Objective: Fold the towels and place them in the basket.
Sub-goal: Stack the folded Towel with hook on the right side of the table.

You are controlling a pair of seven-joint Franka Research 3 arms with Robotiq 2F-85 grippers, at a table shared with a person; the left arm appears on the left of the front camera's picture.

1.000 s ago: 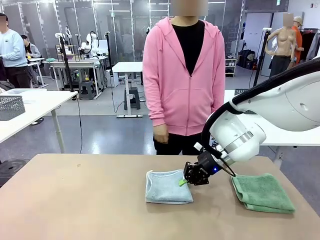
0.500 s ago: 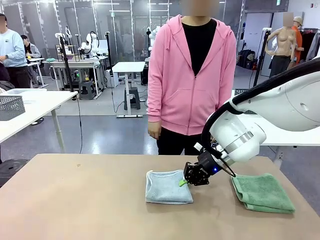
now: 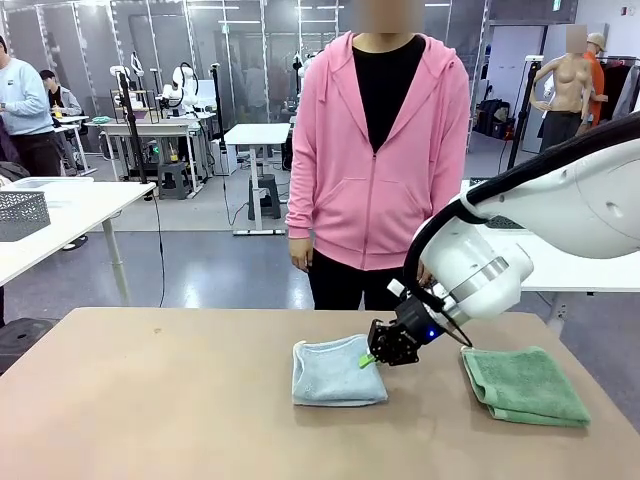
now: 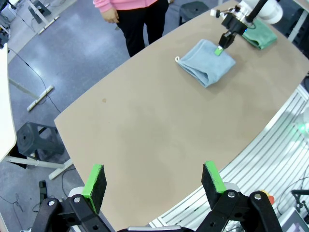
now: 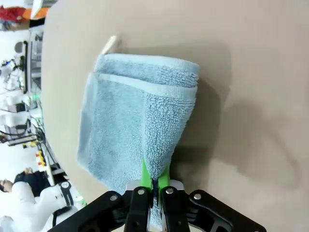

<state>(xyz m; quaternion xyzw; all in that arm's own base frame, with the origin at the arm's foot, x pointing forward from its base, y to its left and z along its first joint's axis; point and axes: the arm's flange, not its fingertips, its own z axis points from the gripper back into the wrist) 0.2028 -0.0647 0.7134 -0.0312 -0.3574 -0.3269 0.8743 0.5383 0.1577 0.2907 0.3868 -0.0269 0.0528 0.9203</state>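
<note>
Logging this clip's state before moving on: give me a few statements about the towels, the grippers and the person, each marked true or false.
1. The right gripper is shut on a corner of the grey-blue towel. True.
2. The green towel lies unfolded, spread flat. False: it lies folded on the table.
3. The left gripper is open and holds nothing. True.
4. The person is holding the green towel. False: the person stands behind the table, touching neither towel.
5. The two towels overlap. False: they lie apart.

Person (image 3: 378, 160) in pink beyond table (image 3: 160, 400)
</note>
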